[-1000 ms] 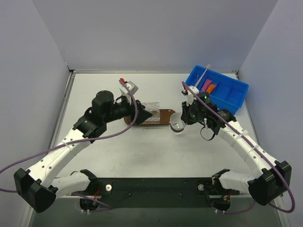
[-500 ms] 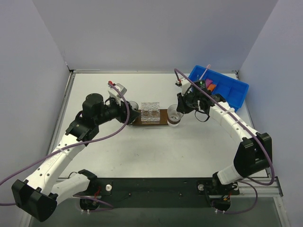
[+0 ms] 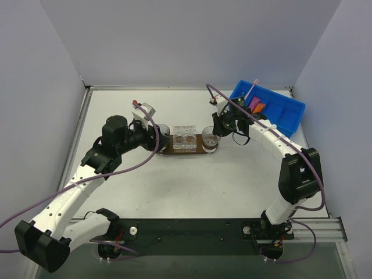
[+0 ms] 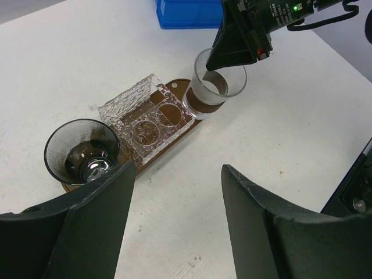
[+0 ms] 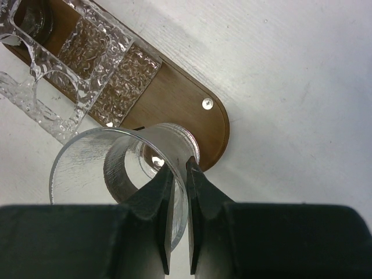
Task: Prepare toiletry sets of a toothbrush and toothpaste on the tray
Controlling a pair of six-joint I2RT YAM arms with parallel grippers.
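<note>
The dark-brown tray [image 3: 201,146] lies mid-table and also shows in both wrist views [image 4: 176,88] [image 5: 174,99]. My right gripper [image 3: 217,133] [image 5: 179,165] is shut on the wall of a clear glass cup [image 3: 210,141] [image 4: 232,87] [image 5: 87,151], one finger inside and one outside, at the tray's right end. My left gripper [image 3: 154,141] [image 4: 177,168] hangs open just in front of the tray's left end, holding nothing. The pale-pink toothbrush [image 3: 251,90] and the magenta [image 3: 254,104] and orange [image 3: 260,108] toothpaste tubes lie in the blue bin.
A second glass cup [image 3: 163,130] [image 4: 81,154] stands on the tray's left end. A clear textured holder [image 3: 186,138] [image 4: 145,119] [image 5: 87,64] sits on its middle. The blue bin [image 3: 285,119] [image 4: 186,11] is at the back right.
My right arm has carried the cup left and back, from in front of the tray to its right end. The left arm drew back to the left off the tray, then stayed still.
</note>
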